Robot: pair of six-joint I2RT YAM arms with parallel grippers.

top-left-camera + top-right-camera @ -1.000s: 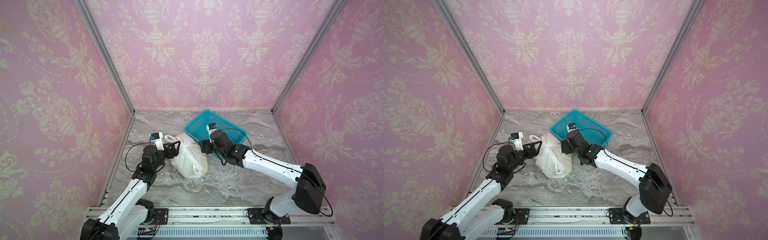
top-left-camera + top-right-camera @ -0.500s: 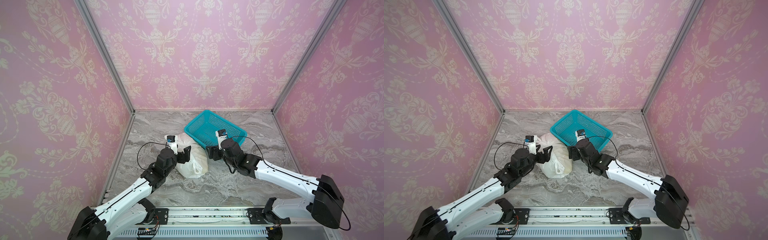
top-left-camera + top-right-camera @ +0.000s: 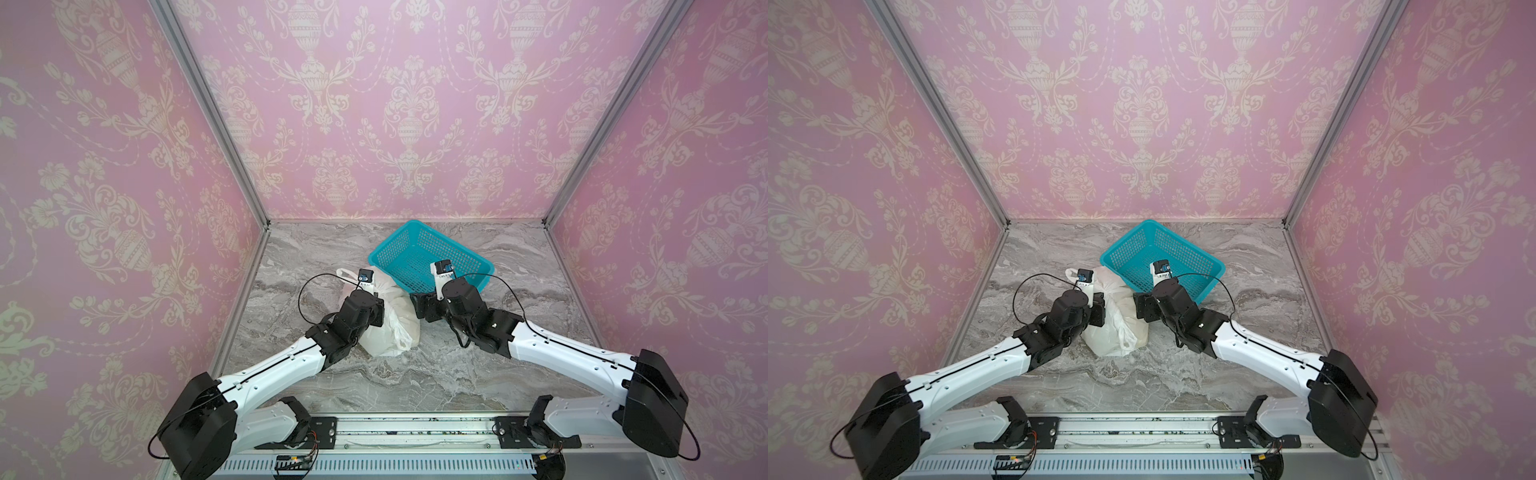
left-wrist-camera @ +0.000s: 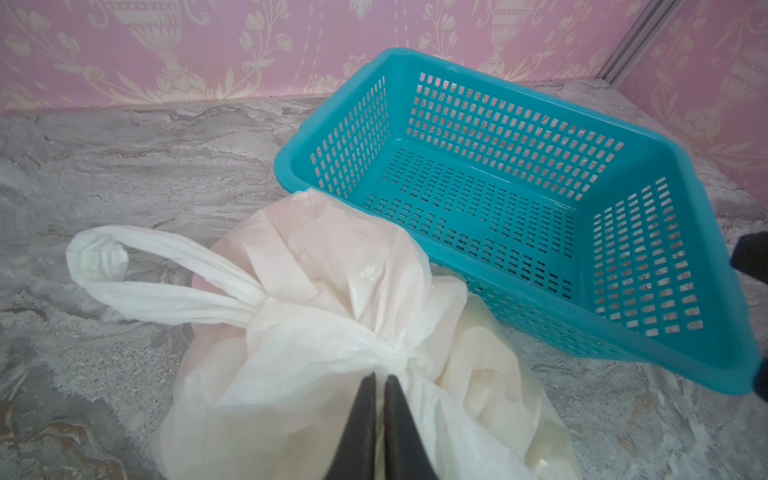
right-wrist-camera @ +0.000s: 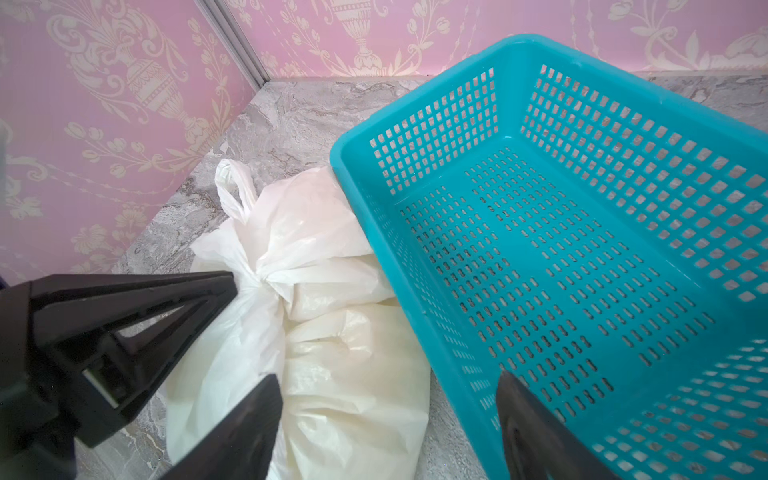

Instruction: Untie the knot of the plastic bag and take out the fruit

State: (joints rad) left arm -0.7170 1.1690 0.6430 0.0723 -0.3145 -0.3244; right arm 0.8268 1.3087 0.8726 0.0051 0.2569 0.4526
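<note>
One plastic bag (image 4: 316, 291), one knot (image 4: 399, 357), one teal mesh basket (image 4: 519, 75). Left gripper (image 4: 380, 376) pinched closed on the knot; right gripper (image 5: 387, 376) wide apart, empty.

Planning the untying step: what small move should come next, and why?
Probably bring the open right end effector to the twisted white knot of the thin translucent white plastic bag and close. The left end effector pinches there, shut, and the bag is still tied.
</note>
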